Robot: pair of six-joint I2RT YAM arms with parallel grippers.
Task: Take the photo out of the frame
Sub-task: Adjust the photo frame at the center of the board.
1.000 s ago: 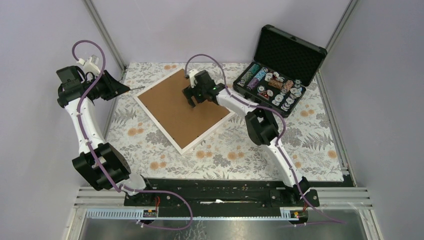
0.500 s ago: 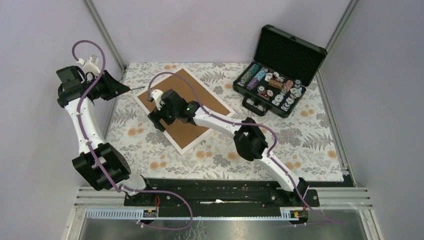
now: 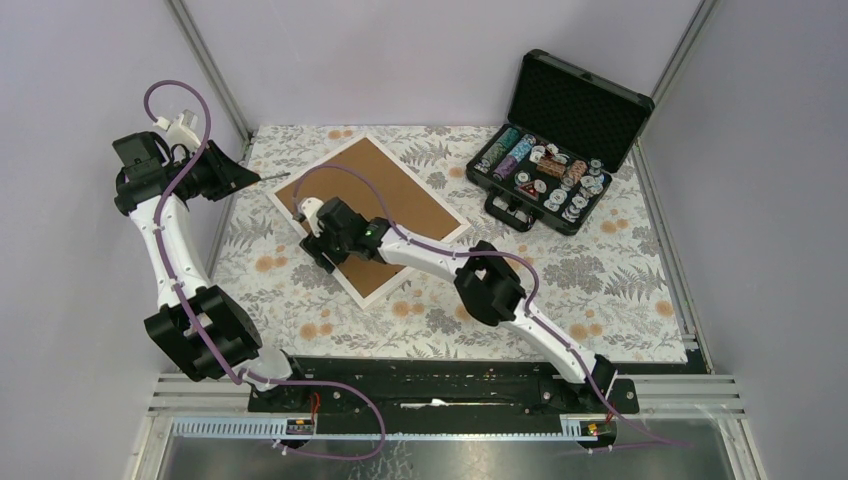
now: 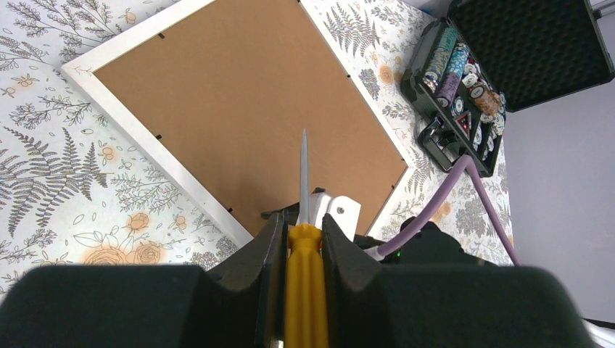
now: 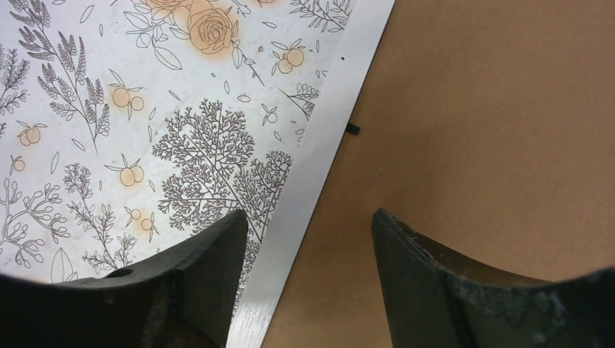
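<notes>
The right gripper (image 5: pixel 308 225) hangs with its jaws parted and nothing between them. It straddles the white border of the frame (image 5: pixel 319 167), with one finger (image 5: pixel 203 254) over the floral tablecloth (image 5: pixel 109 109) and the other over the brown backing board (image 5: pixel 493 130). The frame lies back up directly beneath it (the photo side is hidden), and a small black tab (image 5: pixel 353 129) sits just ahead. The left gripper (image 4: pixel 304 225) is clamped on a yellow-handled screwdriver (image 4: pixel 304 290), and the frame lies below and ahead of the tool's tip.
</notes>
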